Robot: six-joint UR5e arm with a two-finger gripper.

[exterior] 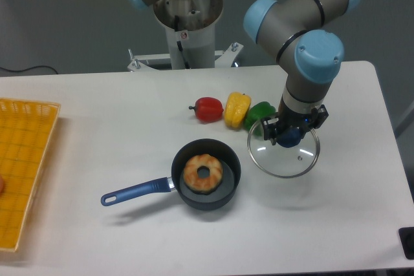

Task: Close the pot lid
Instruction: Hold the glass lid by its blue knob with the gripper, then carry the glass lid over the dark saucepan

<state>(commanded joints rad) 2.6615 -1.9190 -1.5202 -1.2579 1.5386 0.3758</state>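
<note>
The pot [207, 191] is a small dark saucepan with a long blue handle [134, 192] pointing left. It sits at the middle front of the table and holds a doughnut [202, 172]. The pot lid [284, 154] is clear glass with a metal rim and a blue knob [291, 137]. It hangs well above the table, to the right of the pot and apart from it. My gripper [291, 135] is shut on the lid's knob and holds the lid up.
A red pepper [208, 109], a yellow pepper [237, 109] and a green pepper [260, 115] lie in a row behind the pot, the green one next to the lid. A yellow basket [22, 159] stands at the left edge.
</note>
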